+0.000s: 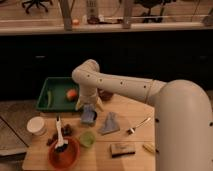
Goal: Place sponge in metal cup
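Camera view: looked down on a wooden table (125, 109), with a thick white arm (125, 89) reaching in from 3 o'clock, bending at a rounded elbow and dropping straight down. Found the pincer (89, 107) at the end of that arm, low over the 11 o'clock part of the table, right at the top edge of a blue sponge (89, 118). Saw it spread wide, not pinching the sponge. Saw the sponge standing on the table, outside the cup (106, 95). Saw that cup, dark and half hidden behind the wrist, near the sponge at its 1 o'clock, apart from it.

Noted a green tray (57, 110) at 10 o'clock of the sponge, holding an orange fruit (72, 94) and a long green vegetable (49, 97). Noted a grey-blue cloth (109, 123) crumpled just beside the sponge at 4 o'clock, and a fork (137, 126) further out at 3 o'clock of the cloth. Saw a small green bowl (87, 138) at 6 o'clock of the sponge, a red bowl (76, 152) at 7 o'clock with a white utensil (59, 136) propped in it, and a white bowl (36, 125) at 9 o'clock near the table's edge. Saw a tan block (121, 149) lying flat at 5 o'clock, with a yellow piece (149, 147) just beyond it at 3 o'clock.
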